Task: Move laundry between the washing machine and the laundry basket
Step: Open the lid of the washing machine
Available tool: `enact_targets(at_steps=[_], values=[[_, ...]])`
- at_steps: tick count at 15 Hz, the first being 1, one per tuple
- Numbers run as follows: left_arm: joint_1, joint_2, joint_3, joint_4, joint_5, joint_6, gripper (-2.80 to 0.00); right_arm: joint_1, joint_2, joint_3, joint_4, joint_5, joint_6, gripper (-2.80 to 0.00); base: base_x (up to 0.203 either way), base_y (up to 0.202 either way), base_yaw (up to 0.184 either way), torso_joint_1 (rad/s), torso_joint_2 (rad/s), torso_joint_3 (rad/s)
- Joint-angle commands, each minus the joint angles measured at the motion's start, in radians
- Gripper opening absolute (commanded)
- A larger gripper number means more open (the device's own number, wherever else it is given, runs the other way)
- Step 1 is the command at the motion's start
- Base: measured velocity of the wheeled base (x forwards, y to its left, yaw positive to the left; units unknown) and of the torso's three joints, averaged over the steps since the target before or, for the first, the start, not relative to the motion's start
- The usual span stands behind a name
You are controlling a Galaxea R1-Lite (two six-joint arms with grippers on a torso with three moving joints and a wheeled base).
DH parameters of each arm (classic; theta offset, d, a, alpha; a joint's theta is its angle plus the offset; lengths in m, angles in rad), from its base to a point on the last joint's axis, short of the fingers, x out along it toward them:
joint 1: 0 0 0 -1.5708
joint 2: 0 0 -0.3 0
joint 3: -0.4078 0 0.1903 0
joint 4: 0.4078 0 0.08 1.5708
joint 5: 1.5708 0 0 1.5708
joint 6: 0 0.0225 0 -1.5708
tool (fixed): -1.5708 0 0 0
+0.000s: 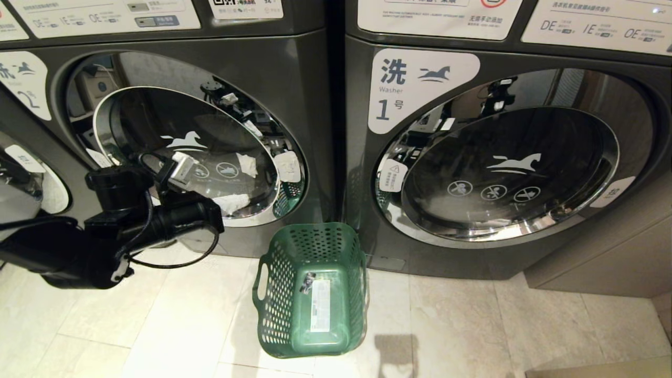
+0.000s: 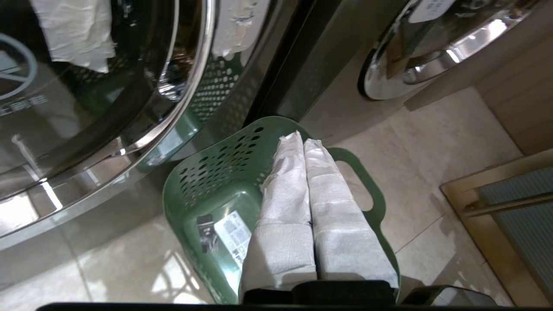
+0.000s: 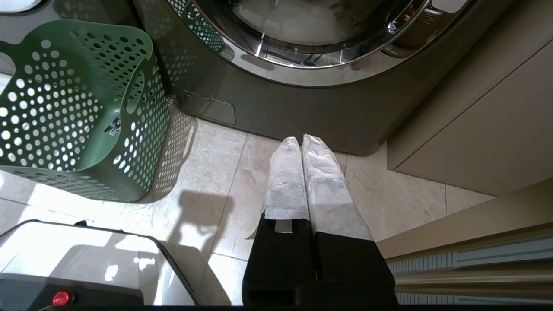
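Two dark grey front-loaders stand side by side on pale floor tile, the washing machine marked 2 at left, its twin marked 1 at right, both round glass doors closed. The laundry basket sits on the floor before the seam between them, long axis running toward the machines, holding only a white sticker and a small dark label on its base. The left gripper hangs to the left of the basket, fingers pressed together, empty. The right gripper hovers low over tile, fingers together, empty. No laundry is visible.

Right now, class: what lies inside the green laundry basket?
The laundry basket holds no cloth: only its bare green base with a white sticker and a small dark label shows. In the left wrist view the shut left gripper covers part of its inside.
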Motion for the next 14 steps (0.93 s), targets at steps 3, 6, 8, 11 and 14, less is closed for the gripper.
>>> enact_targets(at_steps=[3,6,8,11,14], values=[[-0.006,0.042,-0.027,-0.045,-0.055,-0.001,0.0,0.0,0.0,0.0,0.0,0.001,-0.001,-2.8,0.0,0.0,0.0,0.0,0.0,0.0],[-0.007,0.095,-0.082,-0.096,-0.057,-0.001,0.0,0.0,0.0,0.0,0.0,0.001,-0.001,-2.8,0.0,0.0,0.0,0.0,0.0,0.0],[-0.013,0.13,-0.131,-0.1,-0.053,0.008,0.0,0.0,0.002,0.0,0.0,0.001,-0.001,-2.8,0.0,0.0,0.0,0.0,0.0,0.0],[-0.018,0.188,-0.177,-0.152,-0.051,0.012,0.0,0.0,0.001,0.0,0.0,0.001,-0.001,-2.8,0.0,0.0,0.0,0.0,0.0,0.0],[-0.036,0.241,-0.185,-0.281,-0.051,0.01,0.0,0.0,0.0,0.0,0.0,0.001,-0.001,-2.8,0.0,0.0,0.0,0.0,0.0,0.0]])
